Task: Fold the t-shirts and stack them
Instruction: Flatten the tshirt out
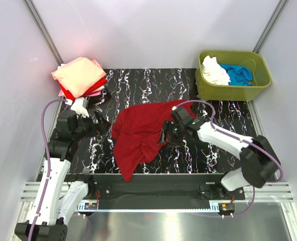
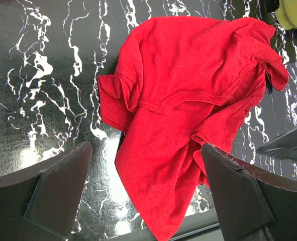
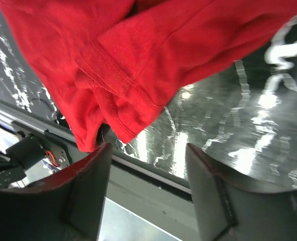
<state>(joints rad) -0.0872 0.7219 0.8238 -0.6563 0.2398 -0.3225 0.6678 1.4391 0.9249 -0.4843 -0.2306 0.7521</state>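
A dark red t-shirt (image 1: pixel 140 133) lies crumpled in the middle of the black marbled table (image 1: pixel 213 150), one end hanging over the near edge. My left gripper (image 1: pixel 102 123) is open just left of it. In the left wrist view the shirt (image 2: pixel 188 95) spreads between and beyond the wide-apart fingers (image 2: pixel 58 186). My right gripper (image 1: pixel 164 135) is open at the shirt's right side. In the right wrist view a hemmed sleeve (image 3: pixel 123 85) lies just past the fingertips (image 3: pixel 85 186), with nothing between them. A stack of folded salmon-pink, red and pink t-shirts (image 1: pixel 79 75) sits at the back left.
An olive-green tub (image 1: pixel 233 80) at the back right holds a white t-shirt (image 1: pixel 213 70) and a blue one (image 1: pixel 238 74). The table's near edge and metal rail (image 3: pixel 153 175) run across the right wrist view. White walls close in the sides.
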